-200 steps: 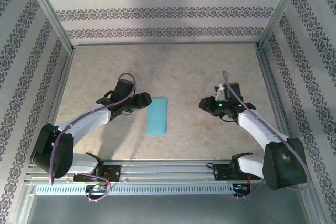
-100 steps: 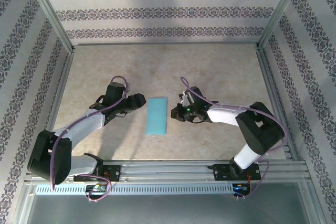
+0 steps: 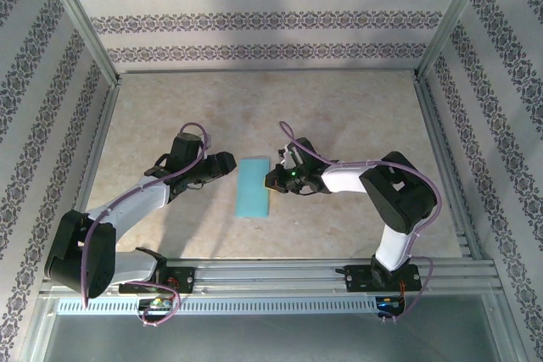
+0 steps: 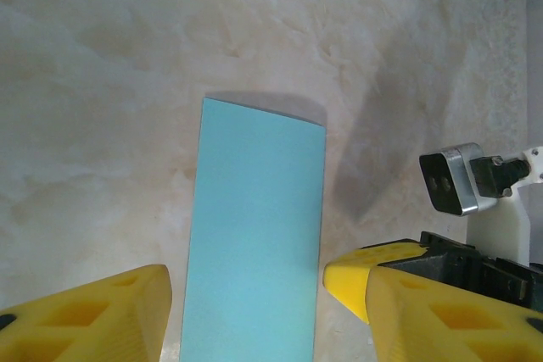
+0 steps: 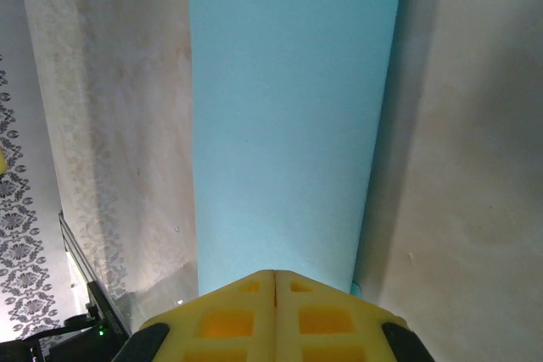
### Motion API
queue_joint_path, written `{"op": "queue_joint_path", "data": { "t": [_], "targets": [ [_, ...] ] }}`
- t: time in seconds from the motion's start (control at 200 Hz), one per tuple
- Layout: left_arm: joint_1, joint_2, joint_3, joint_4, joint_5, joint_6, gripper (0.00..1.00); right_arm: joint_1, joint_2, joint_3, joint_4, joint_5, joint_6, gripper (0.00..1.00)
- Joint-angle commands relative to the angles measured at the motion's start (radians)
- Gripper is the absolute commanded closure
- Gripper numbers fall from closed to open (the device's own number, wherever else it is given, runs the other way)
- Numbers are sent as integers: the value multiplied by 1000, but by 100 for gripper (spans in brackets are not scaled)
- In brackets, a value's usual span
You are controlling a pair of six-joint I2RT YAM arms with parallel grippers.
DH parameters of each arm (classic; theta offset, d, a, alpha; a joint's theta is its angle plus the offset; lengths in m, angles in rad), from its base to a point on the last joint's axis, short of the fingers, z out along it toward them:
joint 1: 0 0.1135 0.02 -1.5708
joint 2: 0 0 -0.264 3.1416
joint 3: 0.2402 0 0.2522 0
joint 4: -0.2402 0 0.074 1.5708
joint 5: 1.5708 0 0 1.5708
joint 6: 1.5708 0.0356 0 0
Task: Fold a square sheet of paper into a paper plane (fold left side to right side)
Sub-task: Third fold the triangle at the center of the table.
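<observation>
The square sheet of paper (image 3: 254, 186) lies flat on the table, folded into a narrow cyan-blue rectangle that runs near to far. My left gripper (image 3: 227, 162) sits just left of its far end. Its yellow fingers stand open on either side of the sheet (image 4: 254, 235), and the gripper (image 4: 246, 294) holds nothing. My right gripper (image 3: 273, 179) is at the paper's right edge with its jaws pressed shut. In the right wrist view its closed tip (image 5: 275, 275) sits at the near edge of the paper (image 5: 288, 116). I cannot tell whether it touches the sheet.
Patterned walls and aluminium posts (image 3: 100, 57) enclose the beige marbled table (image 3: 339, 116). A metal rail (image 3: 271, 275) carrying both arm bases runs along the near edge. Part of the right arm's wrist (image 4: 462, 180) shows beside my left fingers.
My right arm swung left from the right side of the table to the paper's right edge, and its gripper closed. My left gripper drew back slightly to the left.
</observation>
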Motion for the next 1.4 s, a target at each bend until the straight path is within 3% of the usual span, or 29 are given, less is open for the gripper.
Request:
{"op": "queue_joint_path", "data": {
  "t": [0.0,0.555,0.889,1.194,1.394],
  "targets": [
    [16,12,14,-29,6,27,38,8,19,20,-27,4,2,100],
    [-12,96,-15,-90,107,30,41,6,68,104,-321,106,-128,100],
    [-47,219,13,-47,169,2,56,4,66,105,-324,107,-137,100],
    [-76,291,35,-51,173,8,60,3,68,101,-318,103,-136,100],
    [-88,306,39,-37,179,10,68,2,68,101,-317,103,-136,100]
  ]
}}
